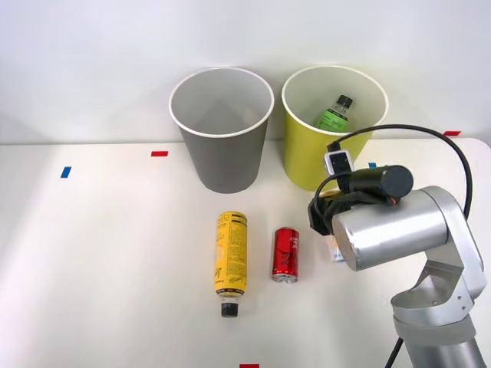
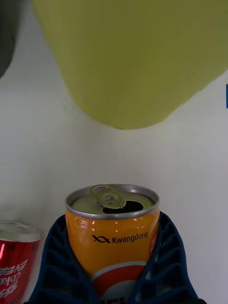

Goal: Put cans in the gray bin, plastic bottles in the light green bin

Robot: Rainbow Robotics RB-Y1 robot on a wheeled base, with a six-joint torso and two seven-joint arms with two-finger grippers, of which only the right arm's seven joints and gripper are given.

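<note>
Beside the red can (image 1: 285, 254), jaws apparently gripping orange can (image 2: 112, 232), light green bin (image 1: 322, 153) beyond.

orange can (image 2: 112, 237): "Kwangdong" in dark letters with a little wavy logo just before it, easy to read
red can (image 2: 14, 266): had white lettering down the side, looked like English, "Best Coke Ever"
yellow bottle (image 1: 230, 257): dark print ran along the label, way too small to read
green bottle (image 1: 334, 114): label was there, nothing legible
</note>
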